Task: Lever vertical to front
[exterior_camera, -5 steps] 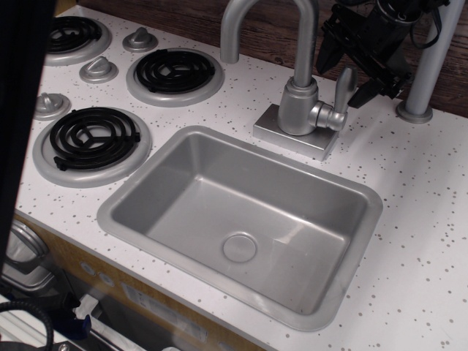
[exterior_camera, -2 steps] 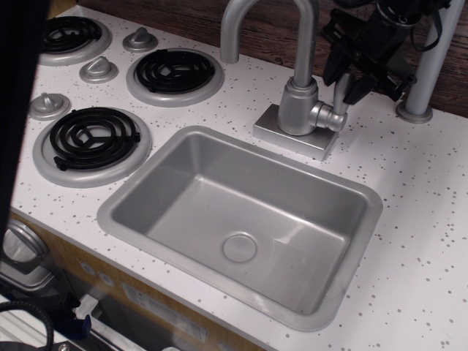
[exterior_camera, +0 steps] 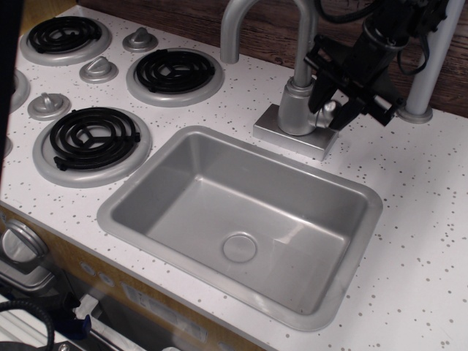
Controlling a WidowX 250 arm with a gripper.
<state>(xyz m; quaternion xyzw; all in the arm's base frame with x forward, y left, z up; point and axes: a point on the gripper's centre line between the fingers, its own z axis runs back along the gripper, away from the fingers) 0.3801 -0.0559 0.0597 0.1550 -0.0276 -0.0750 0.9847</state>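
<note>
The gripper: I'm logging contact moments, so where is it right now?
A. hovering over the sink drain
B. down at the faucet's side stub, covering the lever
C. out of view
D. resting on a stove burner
B: the black gripper sits against the right side of the faucet body, hiding most of the lever, well away from the sink and burners.

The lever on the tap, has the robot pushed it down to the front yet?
Not that I can see. Done: the gripper has reached the lever beside the tap. In hand: its black fingers cover most of the lever, so its tilt is hidden. Left: swinging it toward the sink, then letting go.
</note>
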